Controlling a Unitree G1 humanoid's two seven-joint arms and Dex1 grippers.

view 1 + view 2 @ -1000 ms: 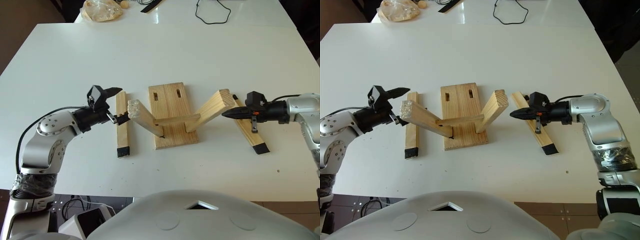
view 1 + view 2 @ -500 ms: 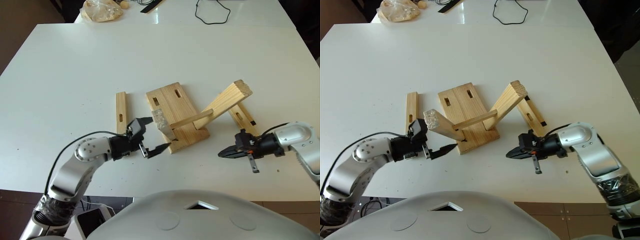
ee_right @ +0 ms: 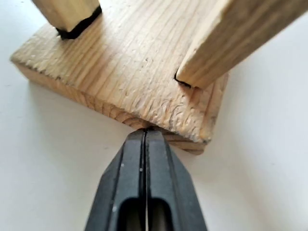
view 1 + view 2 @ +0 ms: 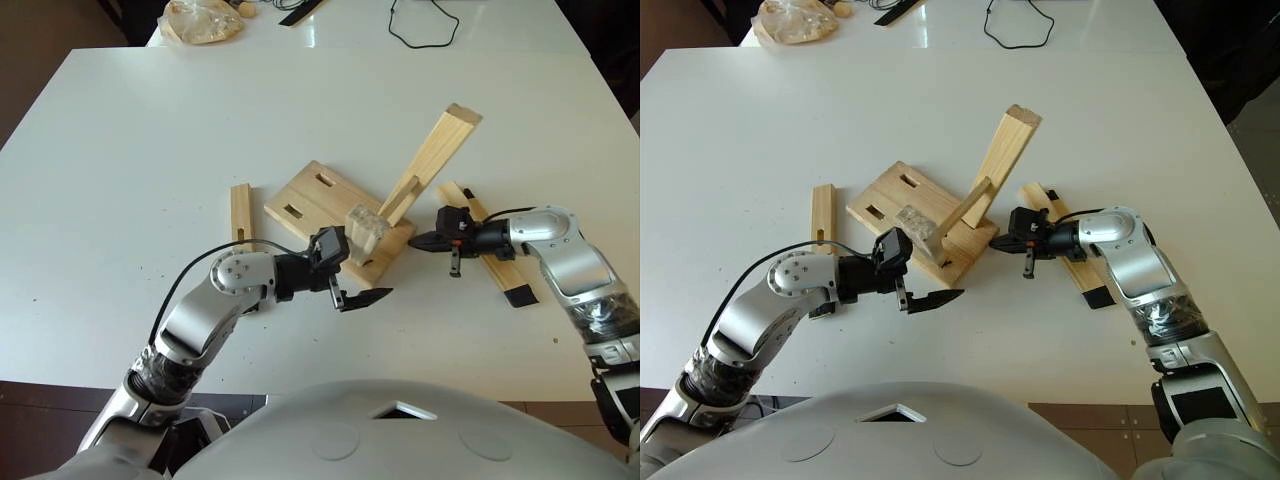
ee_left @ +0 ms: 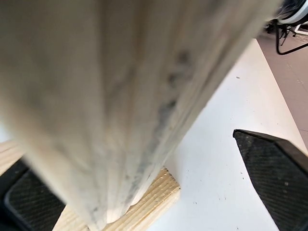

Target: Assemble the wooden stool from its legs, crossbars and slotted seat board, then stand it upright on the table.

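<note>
Wooden leg (image 4: 366,226) is standing in your spread left gripper (image 4: 356,266); your right gripper (image 4: 424,241), pressed together, is touching the board (image 4: 310,197).

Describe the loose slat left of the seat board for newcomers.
On the table sits the seat board with two legs plugged in. The slat lies flat left of it, by the left arm; the other slat lies right, under the right arm.

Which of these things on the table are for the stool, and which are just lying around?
For the stool: seat board; tall leg and near leg slotted into it; crossbar joining them; left loose leg; right loose leg.
Just lying about: plastic bag and black cable, farther back.
</note>
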